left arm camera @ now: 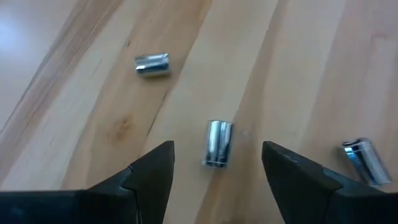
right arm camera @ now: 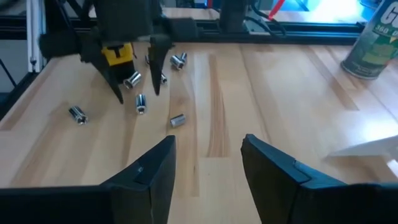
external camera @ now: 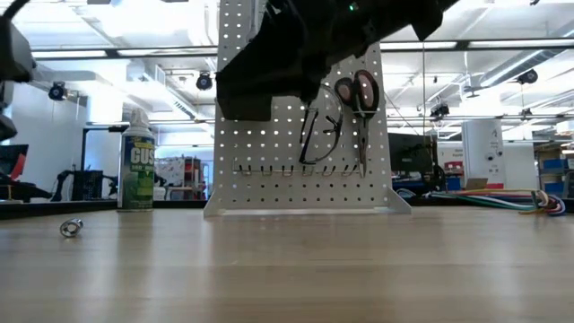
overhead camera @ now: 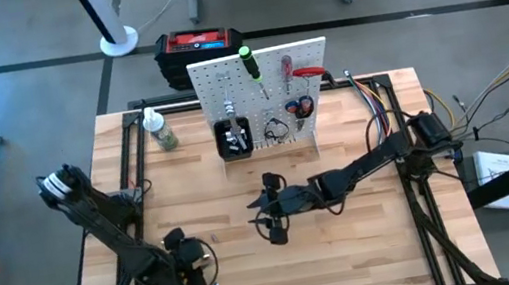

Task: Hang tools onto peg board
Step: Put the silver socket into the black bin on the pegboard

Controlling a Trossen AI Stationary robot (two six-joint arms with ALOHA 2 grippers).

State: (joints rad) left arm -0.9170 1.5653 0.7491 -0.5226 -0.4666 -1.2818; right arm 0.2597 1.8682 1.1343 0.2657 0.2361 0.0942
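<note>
The white peg board (overhead camera: pixel 263 96) stands upright at the table's far middle. On it hang a green-handled screwdriver (overhead camera: pixel 250 62), a red-handled screwdriver (overhead camera: pixel 285 65), red-handled pliers (external camera: pixel 359 94) and black-framed glasses (external camera: pixel 320 135); a black bin (overhead camera: pixel 234 137) sits on its front. Several small silver sockets (right arm camera: pixel 140 103) lie on the wood near the table's left front. My left gripper (left arm camera: pixel 217 149) is open, pointing down over them, with its fingers on either side of one socket (left arm camera: pixel 219 143) and apart from it. My right gripper (right arm camera: pixel 209 140) is open with nothing between its fingers, above the table's middle (overhead camera: pixel 270 211).
A green-labelled bottle (overhead camera: pixel 162 131) stands left of the peg board. A red-and-black box (overhead camera: pixel 199 44) sits behind the board. Coloured cables (overhead camera: pixel 370 105) run along the table's right back. One socket (external camera: pixel 72 228) lies apart toward the left. Bare wood stretches at the front right.
</note>
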